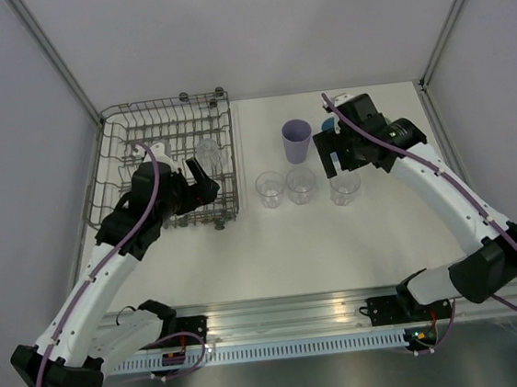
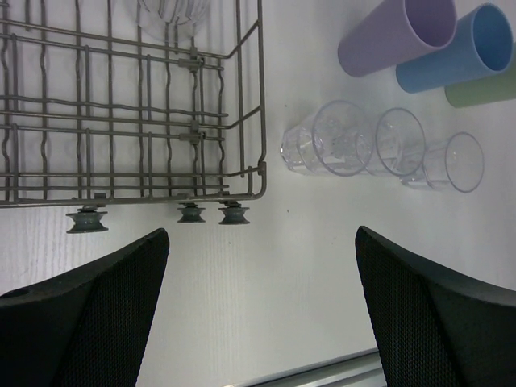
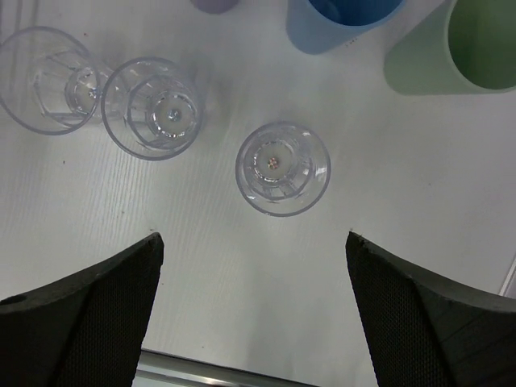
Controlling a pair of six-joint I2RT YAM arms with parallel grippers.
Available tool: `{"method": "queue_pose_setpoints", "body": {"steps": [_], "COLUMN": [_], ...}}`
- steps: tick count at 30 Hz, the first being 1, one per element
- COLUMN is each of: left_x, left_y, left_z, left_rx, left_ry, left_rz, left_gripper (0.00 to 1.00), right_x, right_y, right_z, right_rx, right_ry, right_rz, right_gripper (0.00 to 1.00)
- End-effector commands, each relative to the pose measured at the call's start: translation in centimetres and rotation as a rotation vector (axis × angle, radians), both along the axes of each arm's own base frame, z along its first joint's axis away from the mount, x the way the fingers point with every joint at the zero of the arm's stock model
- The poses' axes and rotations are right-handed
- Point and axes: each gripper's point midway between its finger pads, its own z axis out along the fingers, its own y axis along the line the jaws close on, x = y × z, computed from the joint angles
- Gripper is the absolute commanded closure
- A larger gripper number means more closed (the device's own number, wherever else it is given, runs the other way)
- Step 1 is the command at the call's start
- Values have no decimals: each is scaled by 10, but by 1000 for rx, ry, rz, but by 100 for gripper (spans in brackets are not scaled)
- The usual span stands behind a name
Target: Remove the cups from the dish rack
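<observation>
The grey wire dish rack (image 1: 163, 120) stands at the far left and holds one clear cup (image 1: 207, 153), seen at the top edge of the left wrist view (image 2: 173, 12). My left gripper (image 1: 206, 180) hovers open and empty over the rack's near right corner (image 2: 262, 173). On the table stand three clear cups (image 1: 270, 189) (image 1: 300, 185) (image 1: 345, 186), a lilac cup (image 1: 296, 140), a blue cup (image 3: 343, 20) and a green cup (image 3: 468, 48). My right gripper (image 1: 337, 165) is open and empty just above the rightmost clear cup (image 3: 282, 168).
Grey walls close in the white table (image 1: 273, 247) on the left, right and back. A metal rail (image 1: 290, 315) with the arm bases runs along the near edge. The rack stands on small grooved wheels (image 2: 87, 219).
</observation>
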Motion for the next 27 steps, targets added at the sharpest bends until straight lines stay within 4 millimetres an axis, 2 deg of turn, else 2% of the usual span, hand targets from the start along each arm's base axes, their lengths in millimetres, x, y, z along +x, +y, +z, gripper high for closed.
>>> {"method": "queue_pose_setpoints", "body": {"steps": [1, 5, 8, 10, 11, 12, 13, 14, 15, 17, 18, 20, 21, 24, 26, 27], "left_x": [15, 31, 45, 53, 61, 65, 71, 77, 85, 95, 104, 117, 126, 145, 163, 171], "left_y": [9, 15, 17, 18, 16, 16, 19, 19, 18, 17, 15, 15, 13, 11, 10, 7], "left_z": [19, 21, 18, 17, 16, 17, 14, 20, 11, 17, 12, 16, 7, 8, -2, -15], "left_rx": [53, 98, 125, 135, 142, 143, 164, 168, 192, 195, 207, 227, 257, 302, 340, 361], "left_ry": [-69, -75, -72, -74, -70, -75, -72, -82, -59, -73, -68, -85, -69, -83, -68, -45], "left_rz": [43, 96, 136, 162, 174, 187, 211, 228, 237, 264, 272, 295, 292, 301, 300, 293], "left_gripper": [0, 0, 0, 0, 0, 0, 0, 0, 0, 0, 0, 0, 0, 0, 0, 0], "right_x": [-8, -12, -14, -24, -30, -35, -39, -41, -51, -67, -72, -84, -91, -107, -117, -120], "right_y": [-12, -18, -18, -19, -19, -15, -14, -10, -14, -12, -11, -7, -6, -4, -7, -8], "right_z": [31, 69, 89, 96, 114, 104, 107, 116, 115, 124, 126, 126, 130, 128, 129, 130], "right_rx": [7, 83, 152, 213, 280, 307, 343, 407, 440, 514, 534, 561, 572, 570, 573, 573], "right_ry": [-70, -227, -336, -390, -467, -460, -484, -525, -555, -614, -622, -614, -618, -580, -581, -587], "right_rz": [-45, -84, -91, -100, -96, -84, -80, -90, -92, -52, -38, 6, 27, 82, 89, 92], "right_gripper": [2, 2, 2, 2, 2, 2, 2, 2, 2, 2, 2, 2, 2, 2, 2, 2]}}
